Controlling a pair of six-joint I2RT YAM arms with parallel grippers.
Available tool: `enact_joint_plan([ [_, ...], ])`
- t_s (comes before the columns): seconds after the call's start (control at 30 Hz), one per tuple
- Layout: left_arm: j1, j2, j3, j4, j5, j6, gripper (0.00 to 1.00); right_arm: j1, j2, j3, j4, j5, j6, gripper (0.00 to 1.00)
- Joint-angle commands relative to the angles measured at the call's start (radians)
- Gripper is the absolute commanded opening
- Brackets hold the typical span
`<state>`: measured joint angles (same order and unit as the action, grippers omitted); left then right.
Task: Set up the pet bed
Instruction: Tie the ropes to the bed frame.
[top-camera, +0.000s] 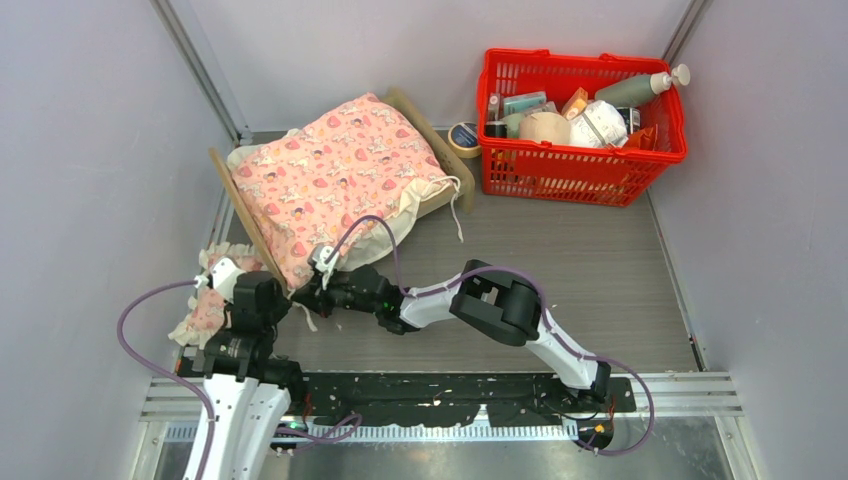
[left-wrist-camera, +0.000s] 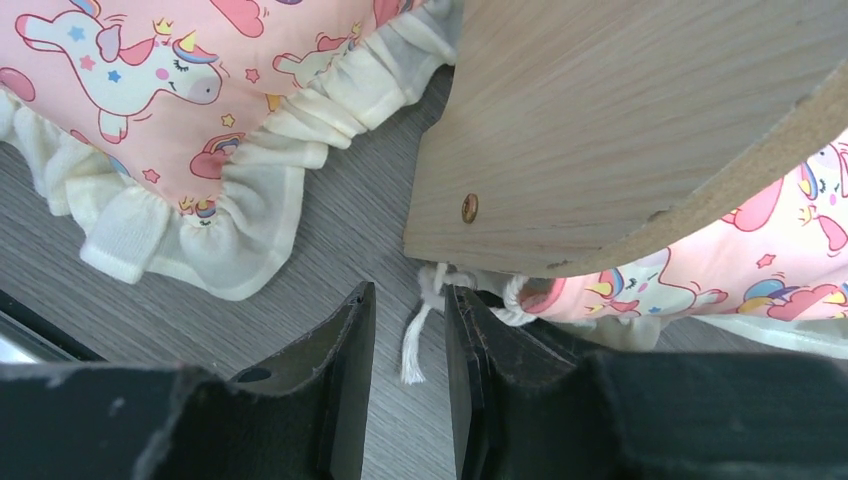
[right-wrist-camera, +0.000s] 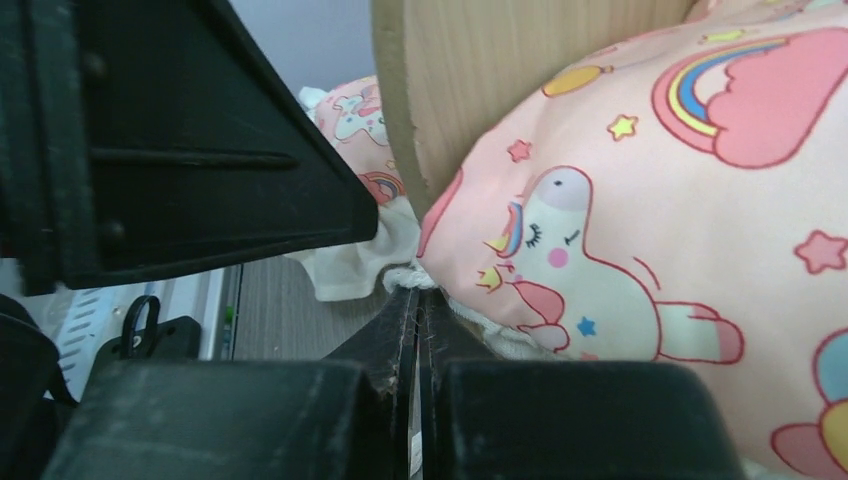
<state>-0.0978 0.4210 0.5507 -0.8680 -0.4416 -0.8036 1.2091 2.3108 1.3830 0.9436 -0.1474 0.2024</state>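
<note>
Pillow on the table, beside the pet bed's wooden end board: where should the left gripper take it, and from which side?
Probably grip the cream frill at the corner of the pillow nearest the left gripper, descending from above. The pillow lies flat, so only its thin frill suits a pinch, and the end board blocks the bed side.

Left gripper (left-wrist-camera: 408, 296) ajar, right gripper (right-wrist-camera: 416, 296) closed

White links (top-camera: 560, 350), black joints (top-camera: 497, 300), purple cables (top-camera: 121, 335); left claw (left-wrist-camera: 410, 292), right claw (right-wrist-camera: 415, 297) black.
</note>
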Motion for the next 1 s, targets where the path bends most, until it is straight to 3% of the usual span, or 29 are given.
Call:
enact_joint_plan([
  [0.0,0.027,0.004,-0.013,0.049,0.013,0.02,0.34,0.006,0.003,0.036,0.105,-0.077,0.016,0.05],
  [0.4,0.167,0.005,-0.028,0.119,0.063,0.019,0.35,-0.002,0.027,0.051,0.121,-0.059,0.025,0.05],
  [0.63,0.236,0.002,-0.062,0.214,0.26,0.085,0.36,-0.011,0.031,0.044,0.175,-0.116,0.03,0.05],
  [0.8,0.29,0.006,-0.063,0.183,0.283,0.073,0.33,-0.021,0.024,0.025,0.207,-0.122,0.02,0.05],
  [0.97,0.366,0.048,-0.097,0.254,0.337,0.074,0.15,-0.031,0.022,0.011,0.226,-0.134,0.022,0.05],
])
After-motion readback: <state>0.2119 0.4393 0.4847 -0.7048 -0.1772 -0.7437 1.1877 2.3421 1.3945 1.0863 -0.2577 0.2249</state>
